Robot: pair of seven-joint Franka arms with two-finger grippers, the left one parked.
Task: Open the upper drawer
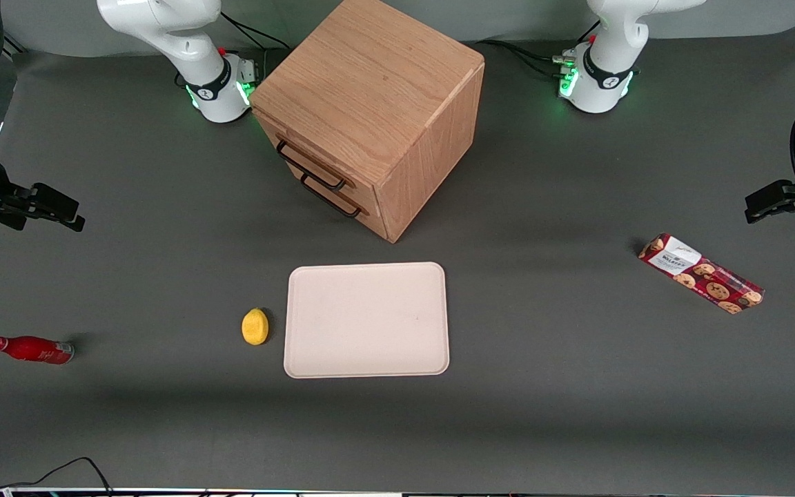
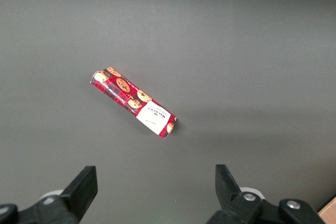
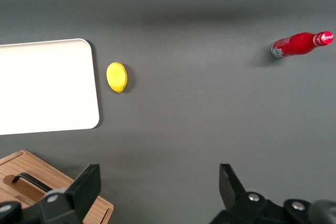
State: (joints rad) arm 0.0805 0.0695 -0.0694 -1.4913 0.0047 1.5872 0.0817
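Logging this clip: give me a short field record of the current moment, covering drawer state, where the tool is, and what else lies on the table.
upper drawer: shut, flush with the cabinet front, black bar handle untouched
lower drawer: shut
tool: open, holding nothing, hanging at the working arm's end of the table, well away from the cabinet
tray: nearer the front camera than the cabinet
lemon: beside the tray, apart from it
red bottle: lying on its side
cookie box: toward the parked arm's end
task progress: not yet started
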